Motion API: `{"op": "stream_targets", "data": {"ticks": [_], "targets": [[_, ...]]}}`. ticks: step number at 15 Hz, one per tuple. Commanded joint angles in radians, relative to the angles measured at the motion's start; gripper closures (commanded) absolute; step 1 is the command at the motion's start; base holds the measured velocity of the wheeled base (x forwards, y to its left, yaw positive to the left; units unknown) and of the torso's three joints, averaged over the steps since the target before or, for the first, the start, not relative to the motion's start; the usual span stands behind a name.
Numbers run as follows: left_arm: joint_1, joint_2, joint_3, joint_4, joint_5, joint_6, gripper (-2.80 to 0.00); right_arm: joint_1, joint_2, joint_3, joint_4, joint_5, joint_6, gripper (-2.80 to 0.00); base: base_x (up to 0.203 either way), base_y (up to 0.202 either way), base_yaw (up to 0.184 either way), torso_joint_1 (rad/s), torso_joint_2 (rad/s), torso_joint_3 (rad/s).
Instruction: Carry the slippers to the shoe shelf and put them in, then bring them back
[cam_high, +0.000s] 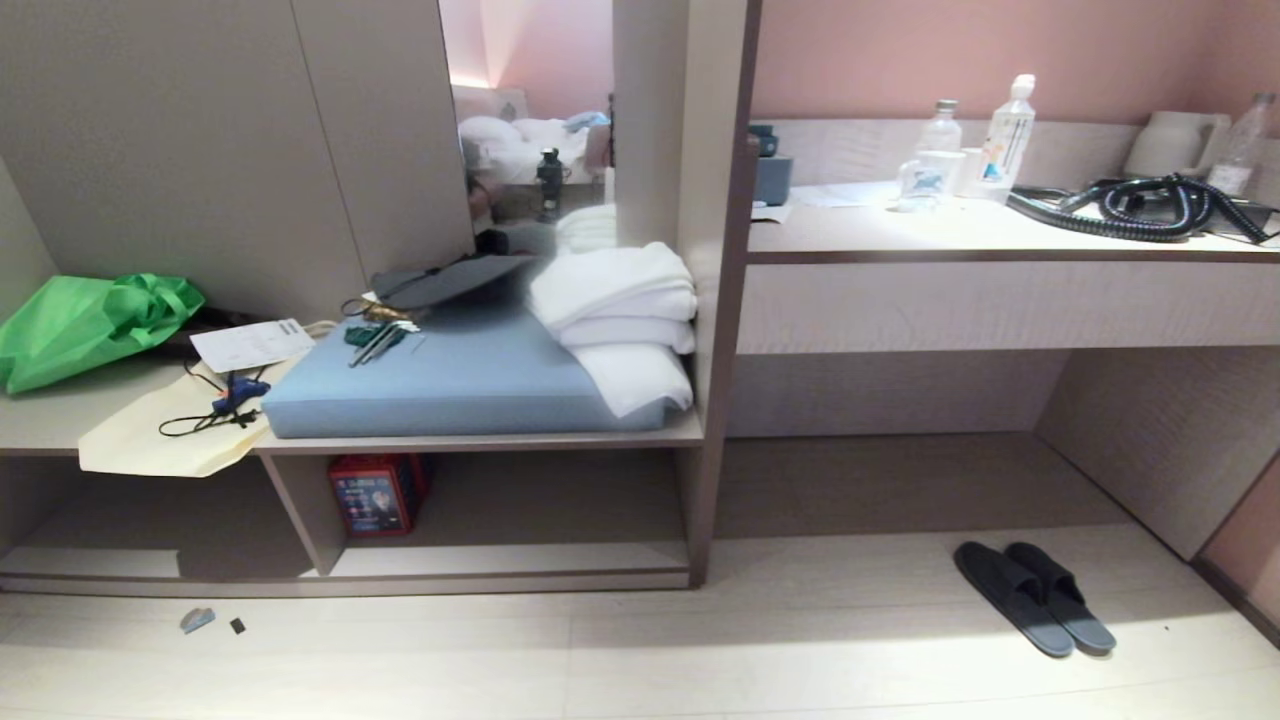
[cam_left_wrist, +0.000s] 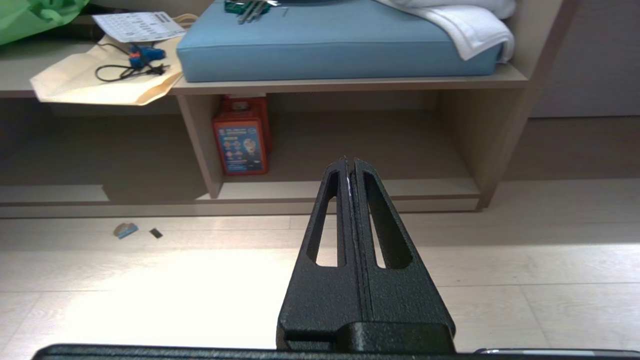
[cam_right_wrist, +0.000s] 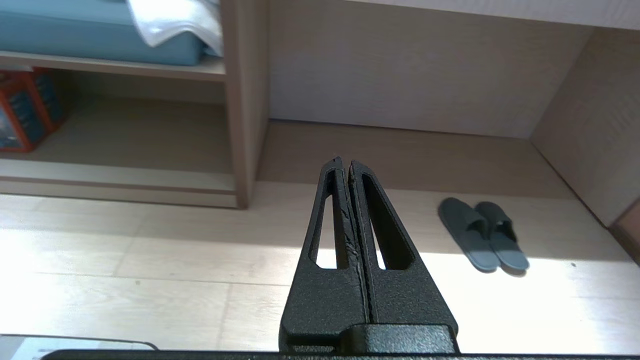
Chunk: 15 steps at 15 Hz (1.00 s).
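The shoe shelf (cam_high: 520, 560), a low beige cubby under the surface (cam_high: 470, 442) with the blue cushion (cam_high: 450, 385), holds only a red box (cam_high: 378, 492) at its left end. The slippers (cam_high: 1035, 597) lie side by side and touching on the floor (cam_high: 800, 650) to the right of the shelf, before the desk opening. Both arms hang above the floor, well apart from the slippers: the left tool (cam_left_wrist: 350, 162) and the right tool (cam_right_wrist: 345, 164) each have their fingers pressed together, gripping nothing.

Head cam high, facing shoe shelf (cam_high: 500, 560) + desk; both wrist cams low, fwd, sharing shelf/floor.
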Motion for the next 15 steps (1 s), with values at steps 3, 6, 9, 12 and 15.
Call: {"op": "stream_targets", "data": {"ticks": [3,6,9,12,15], "targets": [[0.001,0.001,0.000,0.000,0.000,0.000,0.00,0.000,0.001,0.000,0.000,0.001,0.001,0.00,0.000,0.197,-0.001,0.000,0.00,0.002],[-0.001,0.000,0.000,0.000,0.000,0.000,0.00,0.000,0.001,0.000,0.000,0.002,0.001,0.00,0.000,0.196,-0.001,0.005,0.00,0.005],[-0.001,0.000,0.000,0.000,0.000,0.000,0.00,0.000,0.001,0.000,0.000,0.002,0.001,0.00,0.000,0.194,-0.002,-0.001,0.00,0.005],[-0.001,0.001,0.000,0.000,0.000,0.000,0.00,0.000,0.001,0.000,0.001,0.001,0.001,0.00,0.000,0.196,0.000,0.001,0.00,0.004],[0.000,0.001,0.000,0.000,0.000,0.000,0.00,0.000,0.001,0.000,0.000,0.001,0.001,0.00,0.000,0.198,0.001,0.005,0.00,0.003]]}}
